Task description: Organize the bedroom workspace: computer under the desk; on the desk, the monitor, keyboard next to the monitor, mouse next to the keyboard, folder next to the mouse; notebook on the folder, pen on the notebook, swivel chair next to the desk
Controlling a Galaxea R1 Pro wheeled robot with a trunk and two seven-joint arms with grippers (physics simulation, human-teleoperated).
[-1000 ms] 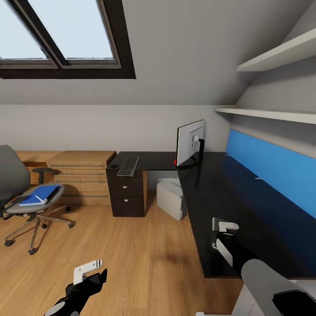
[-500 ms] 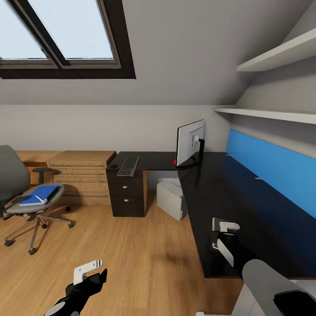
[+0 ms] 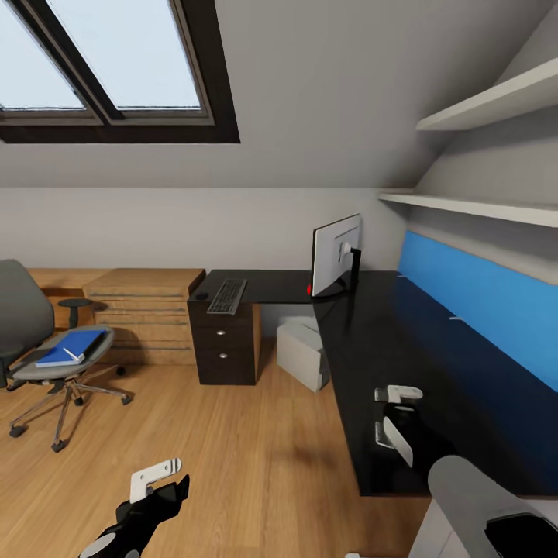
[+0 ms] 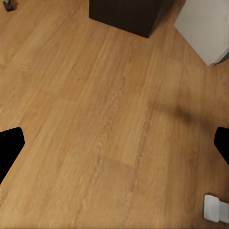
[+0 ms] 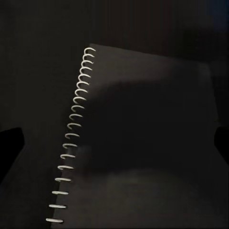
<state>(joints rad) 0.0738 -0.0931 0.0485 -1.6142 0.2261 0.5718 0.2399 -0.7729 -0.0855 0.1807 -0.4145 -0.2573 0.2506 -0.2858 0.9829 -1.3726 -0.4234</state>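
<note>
My right gripper [image 3: 392, 416] hovers open over the near end of the black desk [image 3: 364, 341]. Directly under it lies the dark grey spiral-bound notebook [image 5: 143, 133], flat on the desk, with nothing between the fingers [image 5: 9, 143]. My left gripper [image 3: 163, 482] hangs open over the oak floor [image 4: 105, 119]. The monitor [image 3: 337, 254] stands at the desk's corner. The keyboard [image 3: 227, 295] and mouse [image 3: 201, 294] lie on the desk's far wing. Under the desk sits the computer [image 3: 304, 353]. The blue folder [image 3: 72, 346] rests on the swivel chair [image 3: 31, 325] at the left. A small red thing [image 3: 309, 288] lies by the monitor's stand; whether it is the pen I cannot tell.
A light oak dresser [image 3: 143, 314] stands between the chair and the desk's drawers [image 3: 223, 349]. White shelves [image 3: 480, 205] and a blue panel [image 3: 480, 294] run along the right wall. Open plank floor lies between me, the chair and the desk.
The whole head view has shifted slightly, so the camera moved. My right gripper has turned a little over the desk. The left gripper has stayed put.
</note>
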